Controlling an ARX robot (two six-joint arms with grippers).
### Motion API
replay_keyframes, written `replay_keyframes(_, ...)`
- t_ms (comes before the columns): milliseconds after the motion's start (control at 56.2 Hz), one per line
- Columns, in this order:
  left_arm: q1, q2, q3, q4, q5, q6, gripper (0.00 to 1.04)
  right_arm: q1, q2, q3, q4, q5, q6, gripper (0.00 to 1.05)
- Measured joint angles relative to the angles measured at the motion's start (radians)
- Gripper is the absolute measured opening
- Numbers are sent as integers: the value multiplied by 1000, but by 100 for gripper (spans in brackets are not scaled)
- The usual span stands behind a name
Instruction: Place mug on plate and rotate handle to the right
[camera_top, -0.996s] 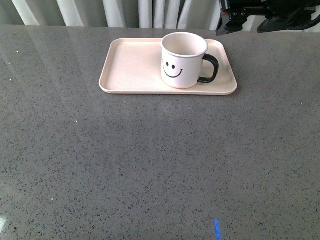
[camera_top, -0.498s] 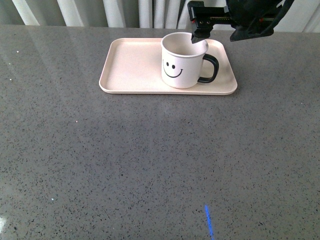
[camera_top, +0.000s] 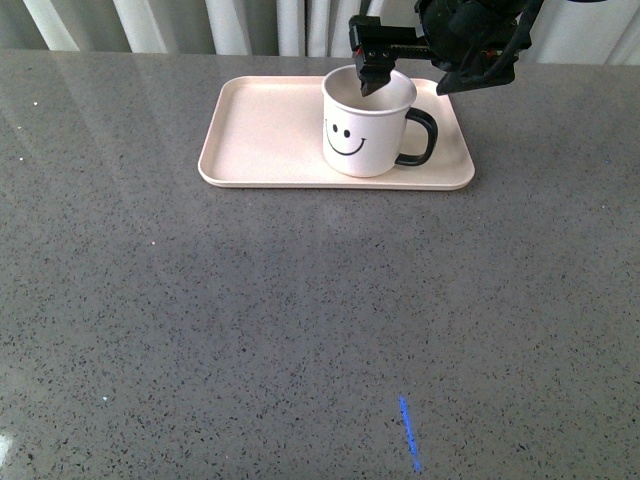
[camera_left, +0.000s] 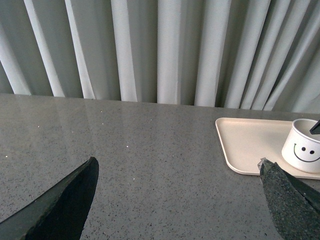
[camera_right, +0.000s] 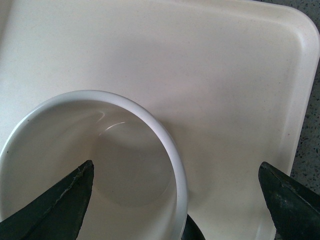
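White cylindrical mug with a black smiley face (camera_top: 368, 125) stands upright on the right part of the flat pale pink rectangular plate (camera_top: 265, 130). Its glossy black loop handle (camera_top: 421, 138) already points right. The right end effector (camera_top: 408, 72) hangs just above the mug, spread wide and empty, with one finger (camera_top: 367, 85) dipping over the rim. The grey speckled bench (camera_top: 300, 330) is otherwise bare.

From the left wrist, the left end effector (camera_left: 177, 210) is wide open, holds nothing, and is well apart from the mug (camera_left: 305, 150).

From the right wrist, the end effector (camera_right: 177, 200) straddles the mug's (camera_right: 172, 150) handle-side wall. One finger is above the opening and the other is outside, over the plate (camera_right: 225, 75). The right arm is plainly the nearer, and I judge that closing would pinch that wall.
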Motion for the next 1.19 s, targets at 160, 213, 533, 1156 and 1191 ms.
replay_keyframes(160,0,0,0,0,0,0,96,3,6,8,-7,2,12,96)
replay_keyframes(213,0,0,0,0,0,0,96,4,8,9,-8,2,15,96)
replay_keyframes(533,0,0,0,0,0,0,96,7,20,20,-15,5,26,80)
replay_keyframes(1156,0,0,0,0,0,0,96,0,26,66,-43,8,88,2)
replay_keyframes(1191,0,0,0,0,0,0,96,-3,26,73,-47,1,94,2)
